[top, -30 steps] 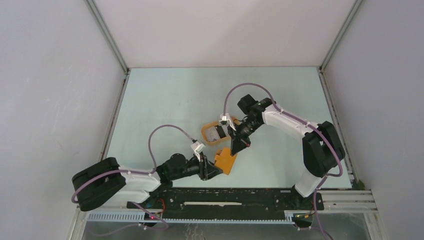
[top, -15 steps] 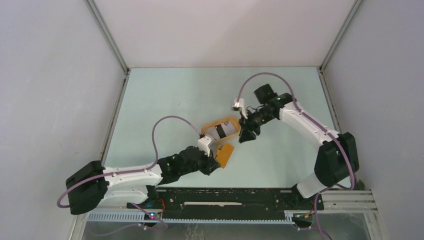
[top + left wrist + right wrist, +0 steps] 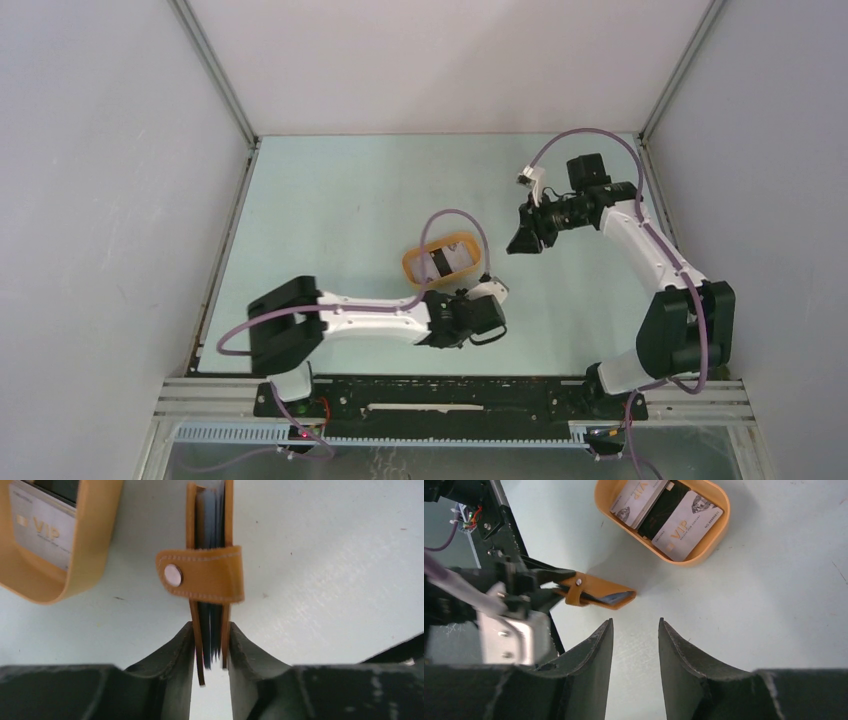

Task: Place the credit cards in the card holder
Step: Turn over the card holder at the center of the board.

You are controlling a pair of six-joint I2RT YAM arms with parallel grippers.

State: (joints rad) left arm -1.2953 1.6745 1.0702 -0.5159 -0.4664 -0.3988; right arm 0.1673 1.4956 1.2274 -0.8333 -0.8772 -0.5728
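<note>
Left tool: clamped on the card holder, which stands on edge between its fingers.
Right tool: partly open, empty; credit cards lie ahead in the orange tray.
Technique: hold steady; the tab likely needs clearing first.

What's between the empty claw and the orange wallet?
Right wrist view: only bare pale tabletop separates the right gripper from the orange leather card holder.

an oval orange tray sits near the middle of the pale green table
</note>
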